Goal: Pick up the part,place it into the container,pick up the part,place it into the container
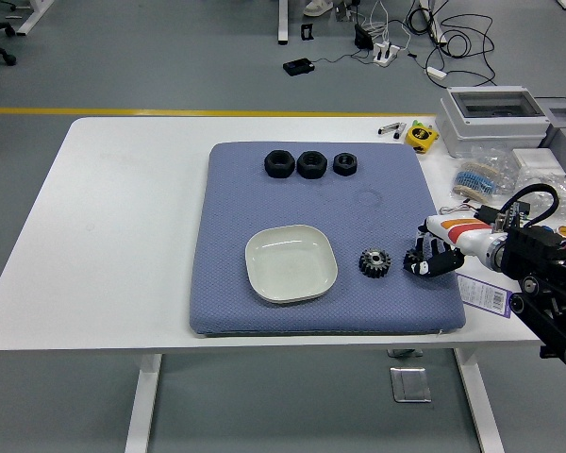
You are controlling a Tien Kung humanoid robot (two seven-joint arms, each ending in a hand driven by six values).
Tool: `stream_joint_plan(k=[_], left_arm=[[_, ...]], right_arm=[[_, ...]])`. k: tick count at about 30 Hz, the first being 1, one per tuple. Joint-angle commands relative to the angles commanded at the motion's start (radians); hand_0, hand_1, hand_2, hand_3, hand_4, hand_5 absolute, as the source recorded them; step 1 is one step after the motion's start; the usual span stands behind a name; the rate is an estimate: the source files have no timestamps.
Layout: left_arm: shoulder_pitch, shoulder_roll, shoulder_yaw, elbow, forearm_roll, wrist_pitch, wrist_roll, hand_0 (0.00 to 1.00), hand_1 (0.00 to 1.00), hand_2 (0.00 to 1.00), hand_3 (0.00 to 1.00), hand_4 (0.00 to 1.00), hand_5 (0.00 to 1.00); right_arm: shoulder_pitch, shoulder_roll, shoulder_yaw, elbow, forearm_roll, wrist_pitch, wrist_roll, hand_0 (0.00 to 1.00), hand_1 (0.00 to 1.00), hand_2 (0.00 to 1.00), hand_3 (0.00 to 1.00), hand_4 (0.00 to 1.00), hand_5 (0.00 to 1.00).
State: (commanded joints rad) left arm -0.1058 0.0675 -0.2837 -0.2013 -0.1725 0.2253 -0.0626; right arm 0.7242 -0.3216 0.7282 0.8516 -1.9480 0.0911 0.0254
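Setting: robotics lab or test workshop. Evidence: grey sealed floor with a yellow marking line [170, 111] running behind a white height-frame worktop [123, 236]; loose cables and a power strip [387, 52] lying on the floor; a grey plastic enclosure box [495, 118], a yellow tape measure [421, 135] and bagged small components [476, 179] crowded at the worktop's right end. A blue padded mat [236, 302] covers the work area, carrying black machine nuts [311, 163] and a gear [374, 261], industrial parts rather than household goods.
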Motion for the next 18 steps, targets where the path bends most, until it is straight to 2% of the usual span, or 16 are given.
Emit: stream_joint_plan(k=[10,18], left_arm=[[-0.001,0.001,-0.001,0.0,0.001,0.0,0.0,0.723,0.636,0.731,0.597,0.618,0.598],[-0.002,0.0,-0.001,0.0,0.0,0.0,0.0,0.723,0.636,0.731,0.596,0.618,0.598]], right_arm=[[0.003,-0.008,0.025,0.028,0.003,-0.006,0.001,0.002,0.13,0.247,0.26,0.713,0.455],[-0.001,-0.014,0.059,0.098,-0.01,-0.024,-0.013,0.002,0.129,0.247,0.259,0.706,0.473]])
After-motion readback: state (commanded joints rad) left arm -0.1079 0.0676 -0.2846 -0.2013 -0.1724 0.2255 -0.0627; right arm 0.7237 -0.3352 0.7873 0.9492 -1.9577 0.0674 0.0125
